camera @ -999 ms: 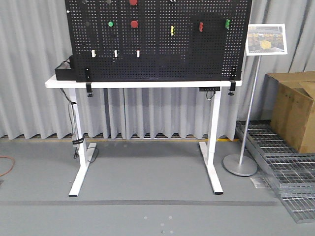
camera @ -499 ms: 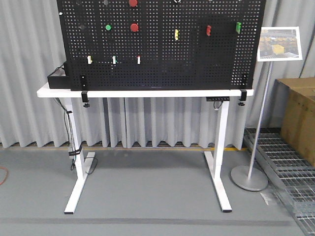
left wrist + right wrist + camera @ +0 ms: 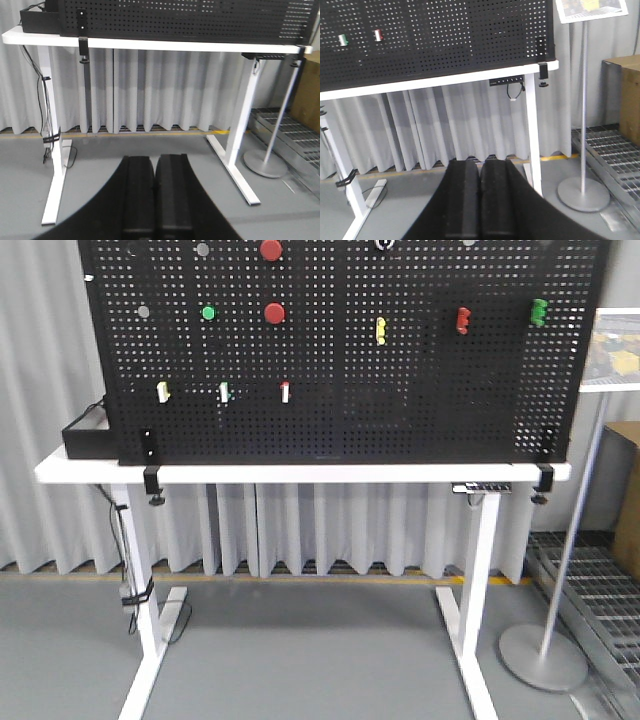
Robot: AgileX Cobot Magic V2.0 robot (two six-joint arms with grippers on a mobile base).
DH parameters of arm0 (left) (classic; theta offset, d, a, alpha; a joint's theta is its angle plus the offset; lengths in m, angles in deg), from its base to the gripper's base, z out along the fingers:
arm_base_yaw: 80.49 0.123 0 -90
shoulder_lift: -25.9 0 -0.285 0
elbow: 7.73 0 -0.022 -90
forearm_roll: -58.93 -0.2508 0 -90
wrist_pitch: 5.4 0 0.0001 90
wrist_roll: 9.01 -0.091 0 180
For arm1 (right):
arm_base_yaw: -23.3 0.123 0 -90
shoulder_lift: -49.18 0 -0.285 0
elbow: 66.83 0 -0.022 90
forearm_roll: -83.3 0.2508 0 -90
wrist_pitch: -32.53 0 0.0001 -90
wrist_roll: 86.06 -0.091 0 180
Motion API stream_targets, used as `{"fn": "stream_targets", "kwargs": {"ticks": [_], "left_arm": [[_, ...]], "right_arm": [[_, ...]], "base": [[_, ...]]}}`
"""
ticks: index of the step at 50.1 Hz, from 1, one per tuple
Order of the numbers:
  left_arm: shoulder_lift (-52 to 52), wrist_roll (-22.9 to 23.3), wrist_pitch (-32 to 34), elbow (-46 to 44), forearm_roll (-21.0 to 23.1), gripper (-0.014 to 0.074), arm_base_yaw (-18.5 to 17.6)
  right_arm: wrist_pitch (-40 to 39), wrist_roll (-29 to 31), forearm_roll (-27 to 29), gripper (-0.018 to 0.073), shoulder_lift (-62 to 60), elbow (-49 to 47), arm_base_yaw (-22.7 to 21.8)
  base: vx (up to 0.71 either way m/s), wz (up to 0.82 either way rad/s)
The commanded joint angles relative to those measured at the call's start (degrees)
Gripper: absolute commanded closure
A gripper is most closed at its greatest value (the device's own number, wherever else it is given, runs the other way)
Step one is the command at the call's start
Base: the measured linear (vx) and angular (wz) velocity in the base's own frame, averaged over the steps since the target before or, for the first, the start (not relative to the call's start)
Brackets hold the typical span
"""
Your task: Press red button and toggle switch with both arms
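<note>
A black pegboard stands upright on a white table. Two round red buttons are mounted on it, one at the top edge and one below it, with a green button to the left. Three small white toggle switches sit in a row lower down. Yellow, red and green handles sit to the right. My left gripper is shut and empty, low, facing the table legs. My right gripper is shut and empty too, well short of the board.
A black box rests on the table's left end. A sign stand with a round base is on the floor at the right, beside a metal grate and a cardboard box. Grey curtains hang behind. Cables run down the left table leg.
The board and table have grown larger and shifted down in the front view, so the base has come closer to the table. The board's items now sit nearer the view's centre.
</note>
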Motion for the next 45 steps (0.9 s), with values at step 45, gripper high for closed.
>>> {"fn": "stream_targets", "kwargs": {"ticks": [45], "left_arm": [[-0.9, 0.4, 5.0, 2.0, 0.2, 0.0594, -0.1]], "right_arm": [[-4.7, 0.7, -0.3, 0.0562, -1.0, 0.7, -0.3]], "base": [[0.44, 0.01]]}}
